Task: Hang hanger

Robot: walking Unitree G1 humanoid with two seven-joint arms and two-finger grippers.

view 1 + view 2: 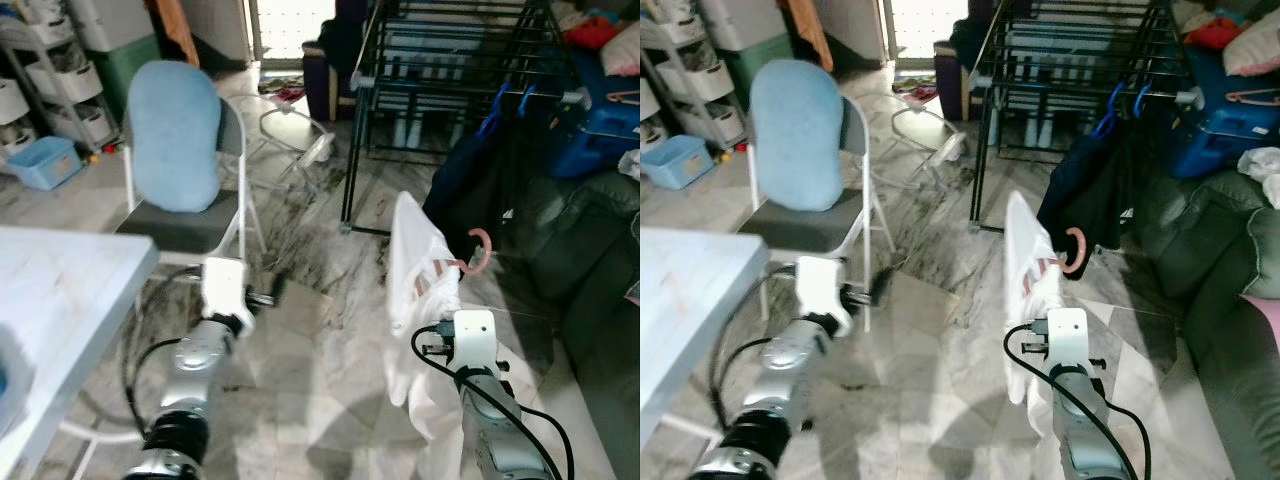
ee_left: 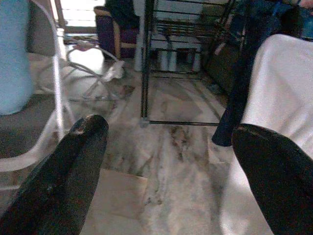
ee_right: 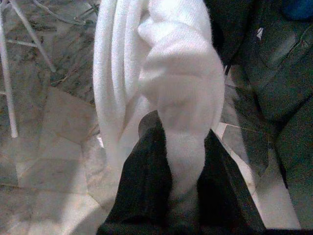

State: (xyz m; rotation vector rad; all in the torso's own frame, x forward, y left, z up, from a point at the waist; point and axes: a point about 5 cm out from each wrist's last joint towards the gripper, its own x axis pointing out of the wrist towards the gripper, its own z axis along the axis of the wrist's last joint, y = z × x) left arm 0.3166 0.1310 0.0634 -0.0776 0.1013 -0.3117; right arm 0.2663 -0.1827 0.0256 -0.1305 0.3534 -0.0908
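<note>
We hold a white shirt (image 1: 415,290) on a pink hanger (image 1: 478,252) in our right claw (image 3: 178,161), fingers clamped on the cloth, near the black drying rack (image 1: 450,70). Our left claw (image 2: 171,161) hangs with fingers apart beside the chair (image 1: 185,150).

Open marble floor (image 1: 300,380) between both arms. Folding chair (image 1: 185,170) blocks left, white surface (image 1: 60,290) nearer left, black drying rack (image 1: 450,70) ahead, dark sofa (image 1: 590,260) right.

Marble floor (image 1: 330,360) carries a folding chair (image 1: 185,190) and black drying rack (image 1: 440,70).
</note>
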